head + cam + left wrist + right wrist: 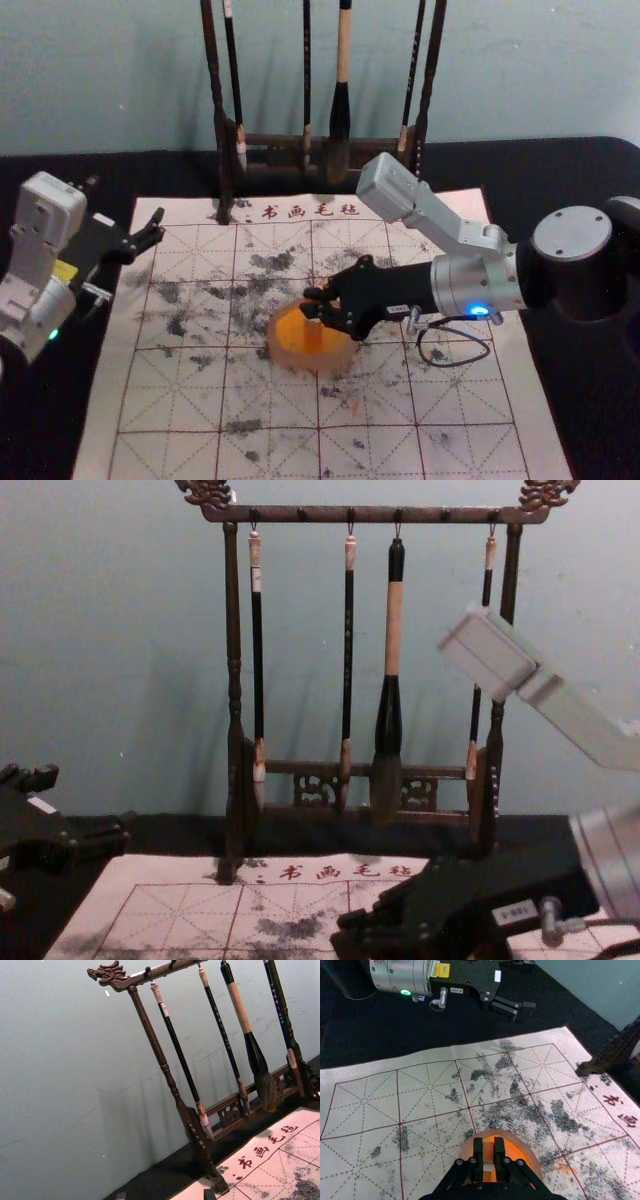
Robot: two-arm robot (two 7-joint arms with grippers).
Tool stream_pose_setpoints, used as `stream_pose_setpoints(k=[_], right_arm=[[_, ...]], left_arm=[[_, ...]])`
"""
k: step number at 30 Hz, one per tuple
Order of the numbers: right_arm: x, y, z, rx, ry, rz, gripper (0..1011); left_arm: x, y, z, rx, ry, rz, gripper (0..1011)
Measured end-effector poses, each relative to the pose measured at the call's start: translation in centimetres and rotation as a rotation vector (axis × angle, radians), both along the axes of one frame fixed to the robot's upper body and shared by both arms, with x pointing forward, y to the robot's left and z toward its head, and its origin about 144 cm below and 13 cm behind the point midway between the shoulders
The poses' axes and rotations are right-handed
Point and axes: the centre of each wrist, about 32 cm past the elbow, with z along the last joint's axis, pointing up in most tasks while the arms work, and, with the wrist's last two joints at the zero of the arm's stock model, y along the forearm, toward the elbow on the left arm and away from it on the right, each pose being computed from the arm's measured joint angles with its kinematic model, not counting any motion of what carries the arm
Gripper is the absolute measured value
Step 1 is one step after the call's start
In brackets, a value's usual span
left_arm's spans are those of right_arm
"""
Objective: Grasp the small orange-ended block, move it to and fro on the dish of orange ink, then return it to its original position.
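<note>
Block (314, 338) in right pincer (309, 302) over dish (283, 352), 书画毛毡 (310, 211)

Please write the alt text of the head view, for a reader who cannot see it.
Right gripper holding a small orange-ended block upright at a round dish of orange ink on a gridded, ink-spotted calligraphy mat. The left gripper is by the mat's far left corner; behind, four brushes hang on a dark stand.
</note>
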Motion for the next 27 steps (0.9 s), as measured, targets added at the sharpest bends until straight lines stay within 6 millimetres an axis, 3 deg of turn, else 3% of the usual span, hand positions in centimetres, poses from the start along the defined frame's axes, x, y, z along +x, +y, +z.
stream_pose_setpoints(k=[27], right_arm=[[1.4, 1.5, -0.1, 0.013, -0.002, -0.032, 127]], left_arm=[[0.0, 0.0, 0.0, 0.0, 0.0, 0.0, 1001]])
